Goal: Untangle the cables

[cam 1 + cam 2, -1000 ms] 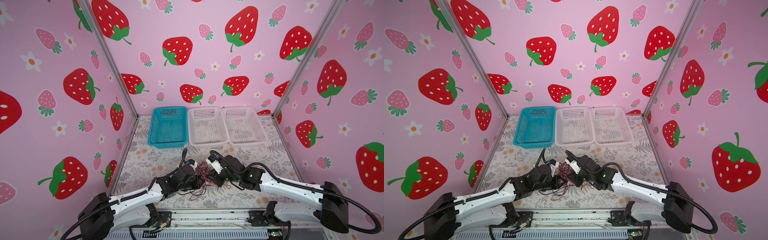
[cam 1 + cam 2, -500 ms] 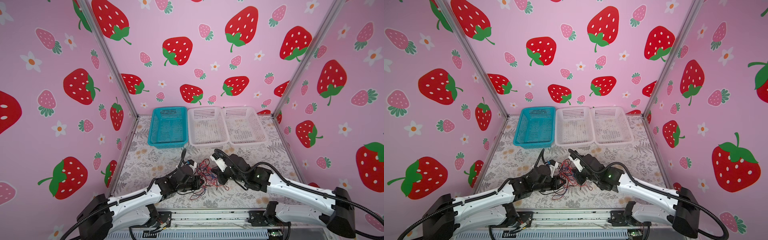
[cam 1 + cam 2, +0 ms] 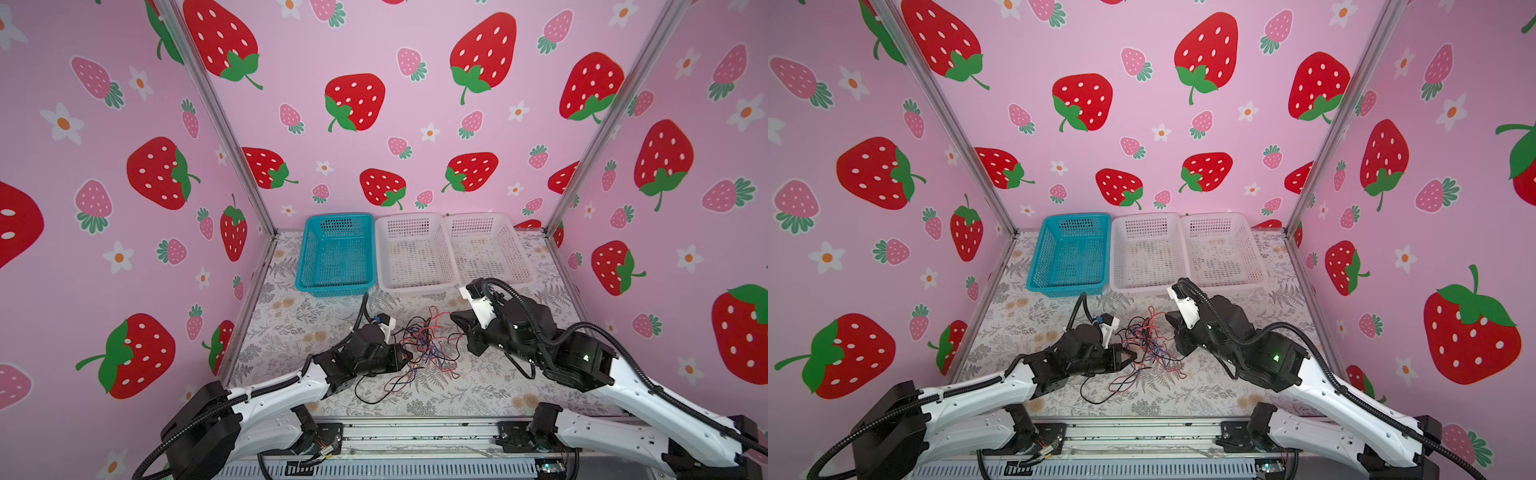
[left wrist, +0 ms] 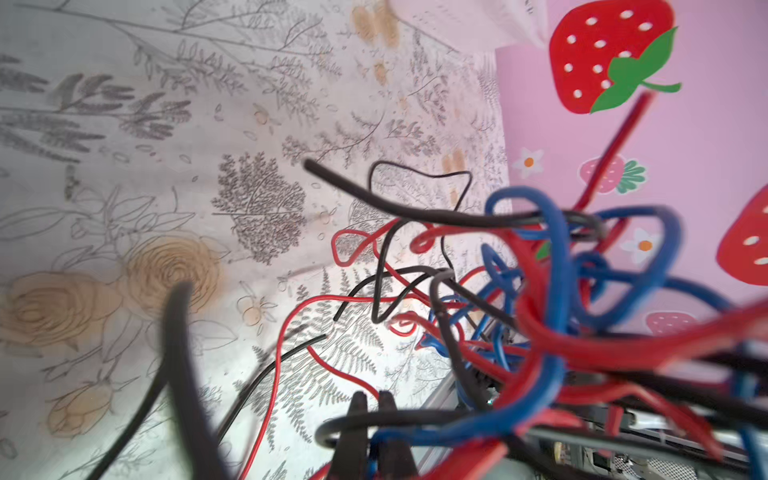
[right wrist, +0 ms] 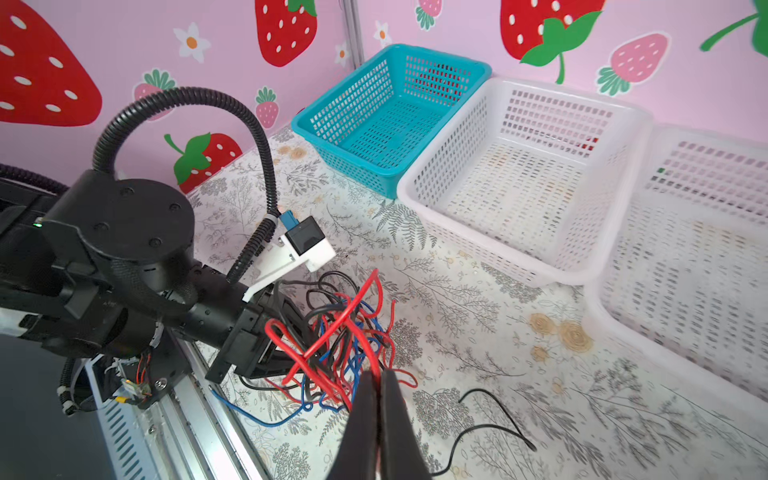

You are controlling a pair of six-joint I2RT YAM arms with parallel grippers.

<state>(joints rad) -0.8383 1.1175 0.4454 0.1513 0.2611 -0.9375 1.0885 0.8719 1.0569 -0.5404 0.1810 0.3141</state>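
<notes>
— Right gripper (image 5: 377, 380) has drawn back rightward?
— Yes; jaws together on a red strand of the cables (image 3: 428, 345), lower centre. And the left gripper (image 4: 371, 409) clamps them too.

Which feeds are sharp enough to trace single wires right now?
Left wrist: the cables nearest the lens smear out of focus; those farther off on the tablecloth are crisp. Right wrist: tangle sharp, right gripper blurred up close. In both top views: evenly lit, sharp, but the tangle is tiny.
</notes>
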